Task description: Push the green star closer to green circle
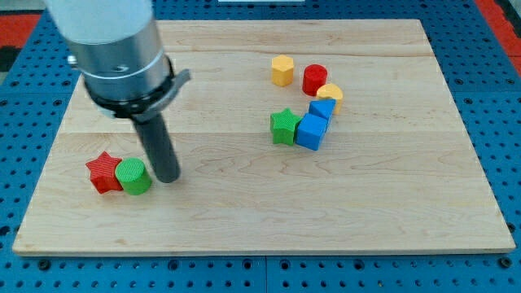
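The green star lies right of the board's middle, touching a blue cube on its right. The green circle sits at the view's lower left, touching a red star on its left. My tip rests on the board just right of the green circle, close to it, and far left of the green star.
Near the green star are a second blue block, a yellow heart-like block, a red cylinder and a yellow hexagon. The wooden board lies on a blue pegboard table.
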